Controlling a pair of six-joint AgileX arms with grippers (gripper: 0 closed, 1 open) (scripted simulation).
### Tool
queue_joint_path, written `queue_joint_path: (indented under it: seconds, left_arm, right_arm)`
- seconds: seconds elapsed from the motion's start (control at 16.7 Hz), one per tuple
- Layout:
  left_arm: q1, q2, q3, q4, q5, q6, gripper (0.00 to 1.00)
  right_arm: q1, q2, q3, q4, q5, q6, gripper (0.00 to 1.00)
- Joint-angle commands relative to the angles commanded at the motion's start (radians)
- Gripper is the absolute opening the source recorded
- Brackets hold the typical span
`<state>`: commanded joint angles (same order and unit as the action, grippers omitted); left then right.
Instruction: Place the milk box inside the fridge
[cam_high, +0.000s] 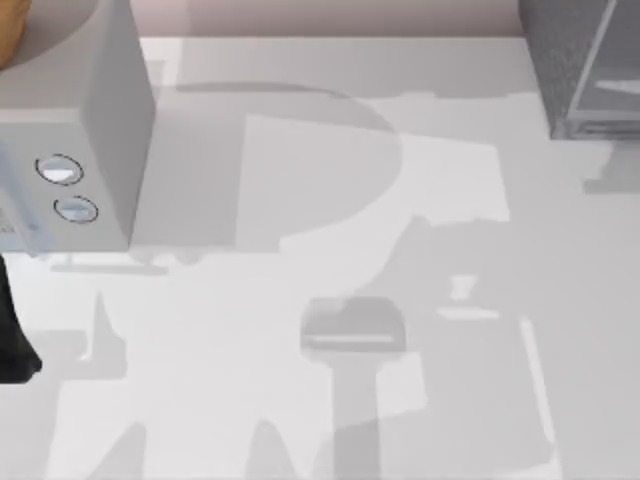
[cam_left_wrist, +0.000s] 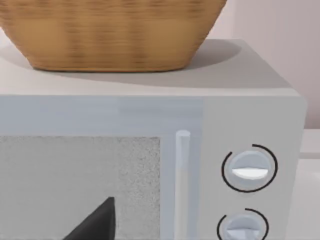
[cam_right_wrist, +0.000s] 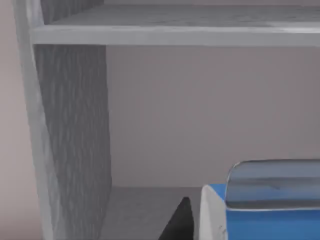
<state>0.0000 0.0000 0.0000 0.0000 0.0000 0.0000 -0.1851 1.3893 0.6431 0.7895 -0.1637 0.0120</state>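
Right gripper with the milk box at the fridge's open compartment

One dark right finger (cam_right_wrist: 181, 220) sits beside the blue-topped milk box (cam_right_wrist: 265, 210); whether it grips, I cannot tell. Beyond lies the fridge (cam_right_wrist: 75, 150) interior under a shelf. The left arm faces the microwave (cam_left_wrist: 250, 100), basket (cam_left_wrist: 110, 35) on top.

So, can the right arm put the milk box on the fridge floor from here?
Probably yes. In the right wrist view the milk box is already at the fridge opening, and the floor ahead of it looks bare under the shelf.
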Motion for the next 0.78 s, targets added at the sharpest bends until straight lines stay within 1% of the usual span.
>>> queue_joint_path:
  seconds: [0.24, 0.42, 0.6, 0.78]
  left_arm:
    - [0.0, 0.0, 0.0, 0.0, 0.0, 0.0, 1.0]
    - [0.0, 0.0, 0.0, 0.0, 0.0, 0.0, 1.0]
    - [0.0, 0.0, 0.0, 0.0, 0.0, 0.0, 1.0]
    - [0.0, 0.0, 0.0, 0.0, 0.0, 0.0, 1.0]
  right_arm:
    - [-0.05, 0.388, 0.161, 0.199, -0.041, 0.002, 0.0]
    - [-0.076, 0.611, 0.255, 0.315, -0.067, 0.003, 0.0]
    - [-0.09, 0.746, 0.315, 0.388, -0.086, 0.003, 0.0]
    - [-0.094, 0.785, 0.333, 0.41, -0.092, 0.003, 0.0]
